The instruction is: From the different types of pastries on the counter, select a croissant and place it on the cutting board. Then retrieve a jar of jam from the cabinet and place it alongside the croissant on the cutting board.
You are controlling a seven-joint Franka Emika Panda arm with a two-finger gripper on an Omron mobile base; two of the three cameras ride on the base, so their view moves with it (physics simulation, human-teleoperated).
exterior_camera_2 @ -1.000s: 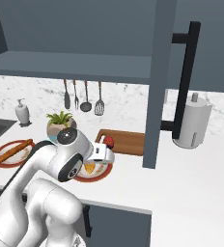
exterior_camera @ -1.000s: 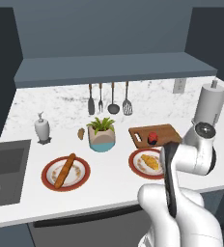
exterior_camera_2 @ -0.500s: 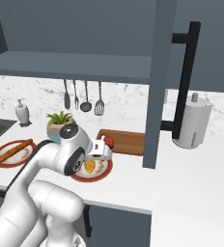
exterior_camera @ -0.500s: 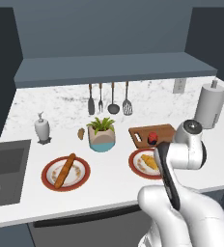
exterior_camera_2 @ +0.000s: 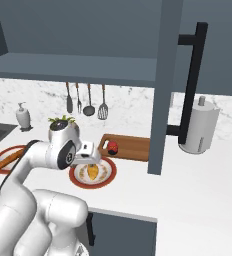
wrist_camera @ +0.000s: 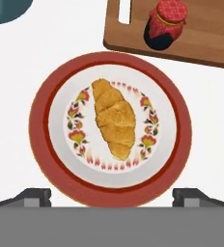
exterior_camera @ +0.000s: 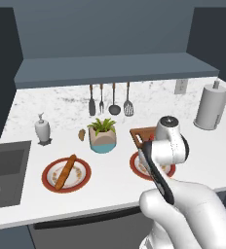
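The tool (wrist_camera: 112, 197) hangs wide open, gripping nothing. Directly beneath lies a golden-yellow curved croissant (wrist_camera: 114, 118) on a red-rimmed floral plate (wrist_camera: 39, 120). Beyond, a red-lidded jam jar (wrist_camera: 165, 23) stands on the brown wooden cutting board (wrist_camera: 205, 34).

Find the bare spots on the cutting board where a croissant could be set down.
The cutting board is bare right of the jar of jam, along its long stretch. The slot-handle end is crowded by the jar. The croissant lies on the red-rimmed plate beside the board.

Two red-rimmed plates (exterior_camera: 47, 181) (wrist_camera: 41, 144), one croissant (wrist_camera: 114, 118), one baguette (exterior_camera: 65, 171), one jam jar (wrist_camera: 165, 23), one cutting board (wrist_camera: 205, 34), four hanging utensils (exterior_camera: 110, 99).
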